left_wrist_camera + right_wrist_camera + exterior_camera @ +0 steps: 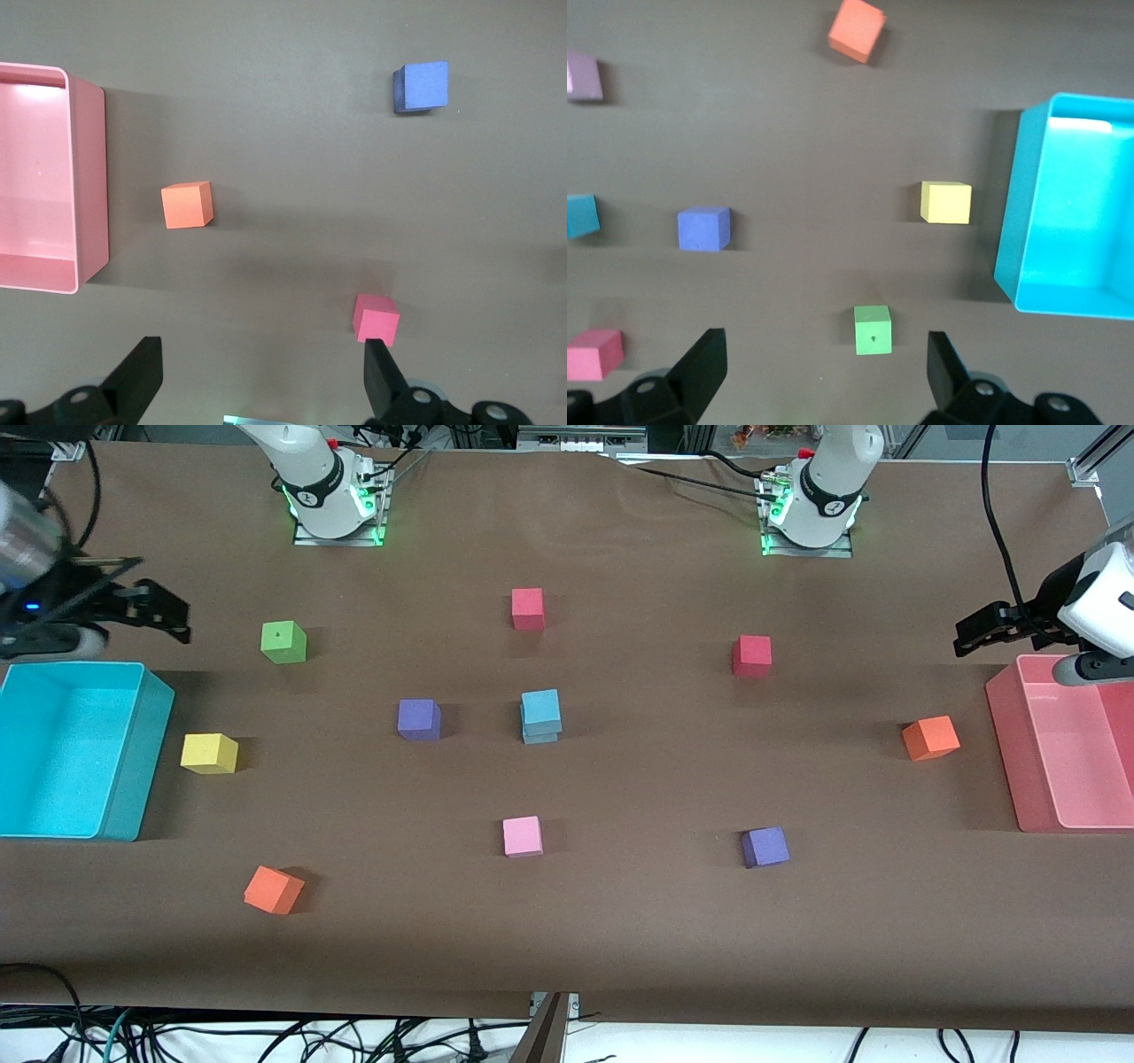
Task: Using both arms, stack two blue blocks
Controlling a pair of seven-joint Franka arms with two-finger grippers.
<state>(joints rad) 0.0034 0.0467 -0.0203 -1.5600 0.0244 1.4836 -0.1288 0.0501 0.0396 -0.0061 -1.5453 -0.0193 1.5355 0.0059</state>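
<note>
With both hands (pixel 164 615) wide, blue blocks (pixel 540 716) well apart.

A table covered in brown cloth (pixel 620 939) is seen; scattered coloured foam cubes, a turquoise plastic bin (pixel 133 762) at frame edge and a pink plastic bin (pixel 1005 753) at the other are on it.

The table (pixel 620 939) is plain brown. Two sky-blue blocks (pixel 540 716) sit stacked at its centre. Round them: a purple cube (pixel 418 719) at nine o'clock, a pink cube (pixel 522 836) at six, a red cube (pixel 527 608) at twelve. A green cube (pixel 283 642), yellow cube (pixel 209 753), turquoise bin (pixel 133 762) and pink bin (pixel 1005 753) show too.
</note>
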